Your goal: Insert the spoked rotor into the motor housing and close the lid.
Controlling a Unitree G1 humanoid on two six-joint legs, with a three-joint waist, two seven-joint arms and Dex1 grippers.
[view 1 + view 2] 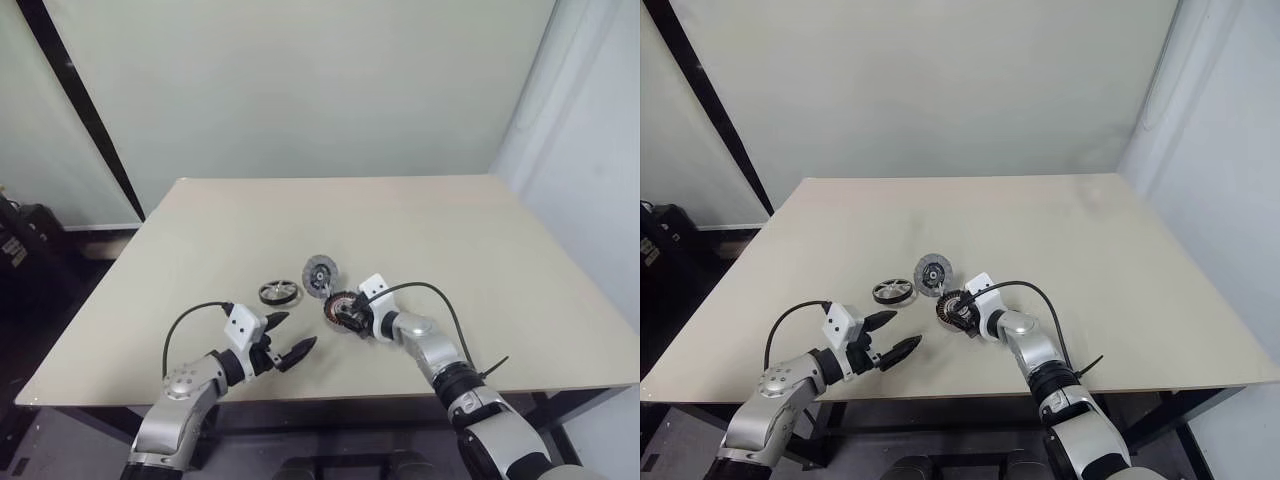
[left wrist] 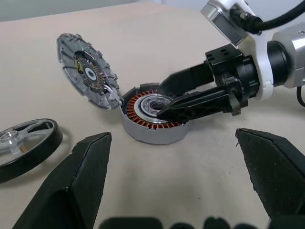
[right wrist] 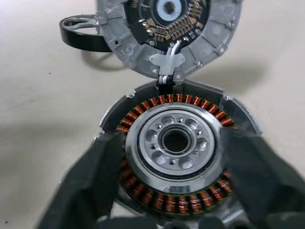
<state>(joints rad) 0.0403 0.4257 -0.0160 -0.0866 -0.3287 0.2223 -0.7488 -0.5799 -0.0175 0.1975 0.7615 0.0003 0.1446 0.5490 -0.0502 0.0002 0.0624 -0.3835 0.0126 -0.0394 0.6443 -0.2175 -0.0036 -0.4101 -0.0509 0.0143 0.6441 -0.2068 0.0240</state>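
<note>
Left pincer [image 1: 289, 338]: you see it wide apart, hovering over the tabletop [image 1: 480, 250], holding nothing.
Spoked rotor [image 1: 279, 292]: flat on the tabletop, left of the lid.
Lid [image 1: 320, 272]: tilted up, hinged to the housing's far edge.
Motor housing [image 1: 340, 307]: windings up.
Right pincer [image 1: 345, 315]: your fingers straddle the housing, parted.

No text, label, brand, number or sign can be read on anything here.
</note>
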